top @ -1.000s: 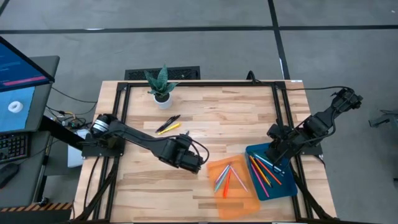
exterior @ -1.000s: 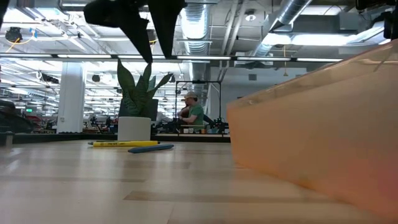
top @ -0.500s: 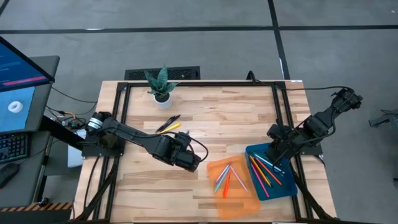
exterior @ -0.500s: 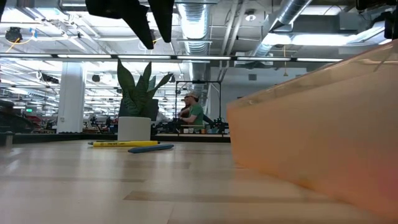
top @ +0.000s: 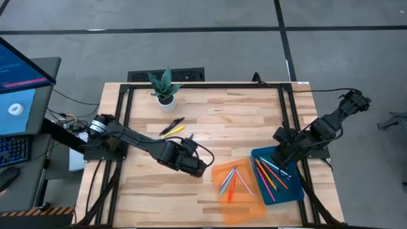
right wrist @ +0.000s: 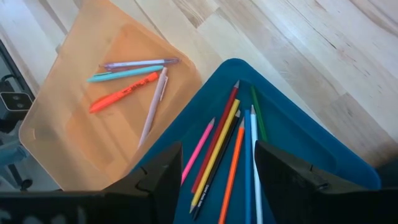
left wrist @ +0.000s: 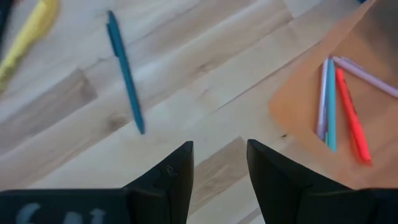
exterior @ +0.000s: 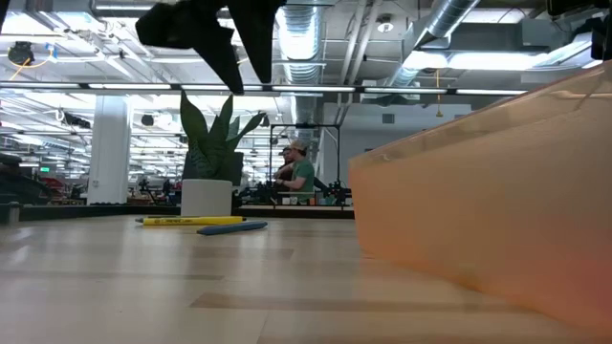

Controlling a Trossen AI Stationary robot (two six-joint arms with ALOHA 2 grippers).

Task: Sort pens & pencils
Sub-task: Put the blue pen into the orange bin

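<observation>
High view shows my left gripper (top: 198, 169) open and empty mid-frame beside the orange tray (top: 219, 200), so next I reach up-left for the blue pen (left wrist: 125, 79) while my right gripper (top: 282, 159), also open, waits over the blue tray (top: 299, 191).

floor (top: 210, 51): grey, crossed by dark seam lines
tabletop (top: 222, 108): pale wood planks in a black metal frame
screen (top: 19, 83): lit blue, on a stand beside the tabletop
ceiling (exterior: 382, 48): bare silver ducts and pipes, long strip lights
pillar (exterior: 108, 148): white, far back
person (exterior: 298, 172): green shirt, at distant benches
</observation>
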